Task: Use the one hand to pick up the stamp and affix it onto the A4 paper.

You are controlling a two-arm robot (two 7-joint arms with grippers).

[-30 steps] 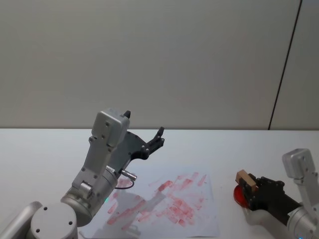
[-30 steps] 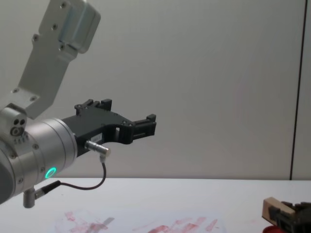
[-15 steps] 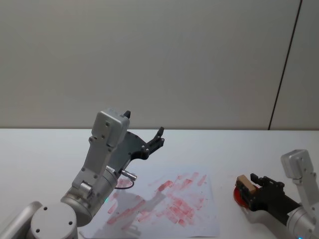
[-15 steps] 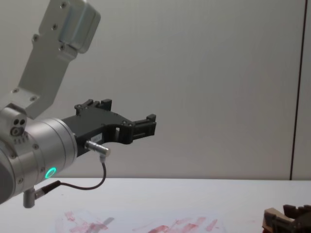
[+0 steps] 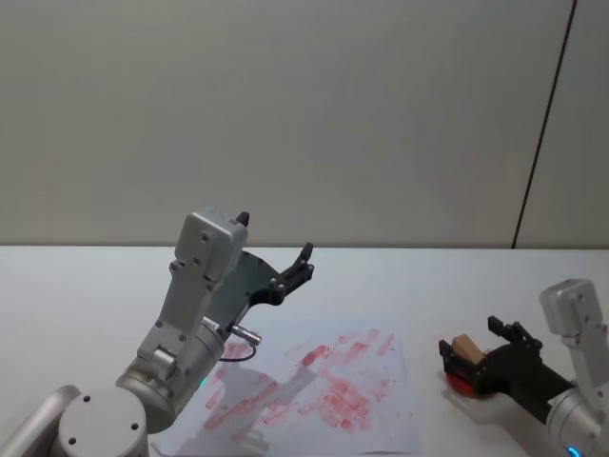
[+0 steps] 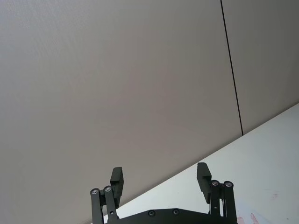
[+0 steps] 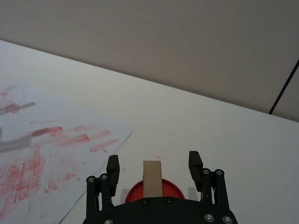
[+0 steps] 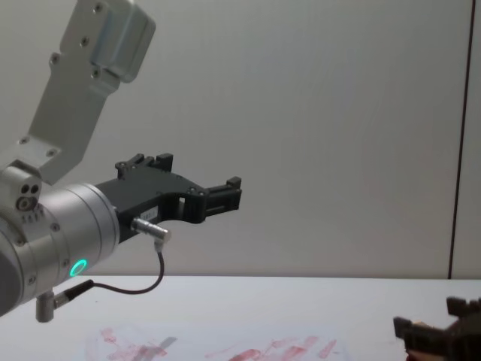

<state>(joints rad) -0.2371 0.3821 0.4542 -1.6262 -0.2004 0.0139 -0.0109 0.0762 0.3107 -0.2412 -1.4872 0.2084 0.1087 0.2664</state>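
The right gripper point(image 5: 473, 356) is sitting low over the table point(image 5: 76, 286) at the robot's right, its black fingers spread apart on either side of the stamp point(image 5: 465, 348) without pinching it. In the right wrist view a gap is showing between each finger point(image 7: 112, 169) and the wooden block.

The stamp is a small block of light tan wood, plain and smooth, and it is standing on a round red pad point(image 7: 153, 191) that is resting on the table just to the right of the paper point(image 5: 314, 395). In the right wrist view the block's long axis is running straight away from the gripper's palm, pointing toward the far edge of the table and the wall point(image 5: 304, 114). Whether its printing face is touching the pad I cannot tell.

The paper is a white sheet lying flat on the table, smeared with red and pink rectangular prints across most of its middle. The stamp is sitting clear of its right edge.

Farther back and to the left, the left gripper point(image 5: 297, 269) is hanging raised in the air above the paper's left part, its fingers spread wide and holding nothing, a green ring light point(image 8: 77, 267) glowing on its wrist.
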